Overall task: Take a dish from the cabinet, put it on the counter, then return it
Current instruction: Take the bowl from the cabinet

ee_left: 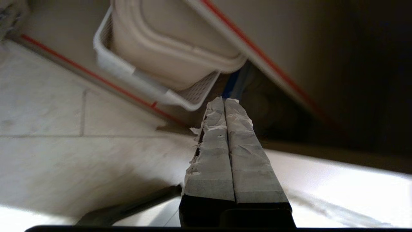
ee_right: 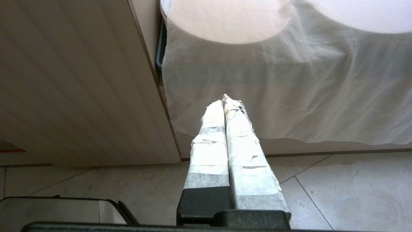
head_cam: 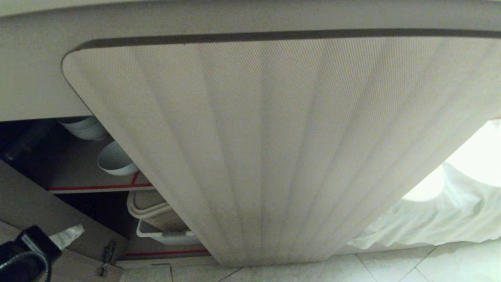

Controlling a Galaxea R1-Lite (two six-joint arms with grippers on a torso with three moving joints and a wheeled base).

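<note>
- Sitting on the upper brown shelf (head_cam: 78, 172) inside the cabinet (head_cam: 274, 156), the dish (head_cam: 116, 159) is standing upright, its open mouth facing up; being round, it is showing no long axis.
- Resting just behind it on the same shelf is a stack of white bowls (head_cam: 84, 127), apart from the dish.
- Hanging low at the head view's lower left corner, the left gripper (head_cam: 68, 235) is lying well below the dish and to its left, touching nothing.
- Showing its taped fingers (ee_left: 209, 154) pressed together with nothing between them, the left gripper is pointing toward the white perforated basket (ee_left: 193, 95) on the lower shelf.
- Holding a beige container (ee_left: 167, 51), the basket is sitting behind the red edge strip (ee_left: 96, 77).
- Pointing at the white cloth (ee_right: 289, 90) beside the ribbed cabinet door, the right gripper (ee_right: 227, 101) is keeping its fingers closed and empty, above the tiled floor (ee_right: 338, 187).
</note>
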